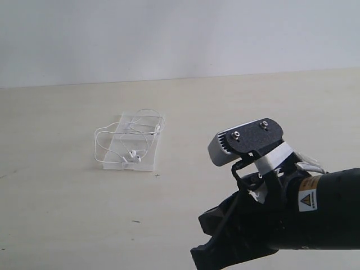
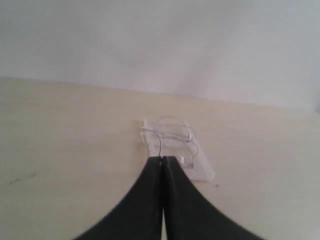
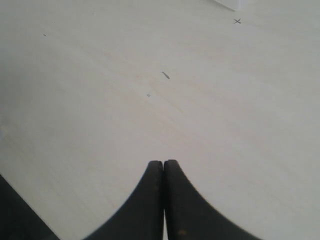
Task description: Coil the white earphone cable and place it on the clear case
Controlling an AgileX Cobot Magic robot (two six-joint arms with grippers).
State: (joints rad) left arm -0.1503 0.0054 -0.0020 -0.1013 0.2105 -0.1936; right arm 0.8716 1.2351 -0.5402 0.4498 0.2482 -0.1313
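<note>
1. The left gripper (image 2: 161, 159) is clenched, its two black fingers pressed together with nothing between them. It hangs above the table (image 2: 60, 150), tips pointing toward the task's things.
2. The right gripper (image 3: 163, 162) is likewise closed tight and empty, over bare tabletop.
3. The right arm (image 1: 332, 208) bears a yellow triangle warning sticker (image 1: 307, 199); its small print is too fine to read. A grey wrist camera (image 1: 247, 140) sits on top of the arm.
4. The white earphone cable (image 1: 129, 138) lies in loose loops on the clear case (image 1: 143, 164), with one loop spilling over the case's left edge onto the table.
5. A small pencilled cross (image 1: 157, 175) sits just beside the case's near corner, and a short dark streak (image 1: 135, 221) lies nearer the arm.
6. Nothing stands between either gripper and the case. A pale wall (image 1: 169, 34) is behind.
</note>
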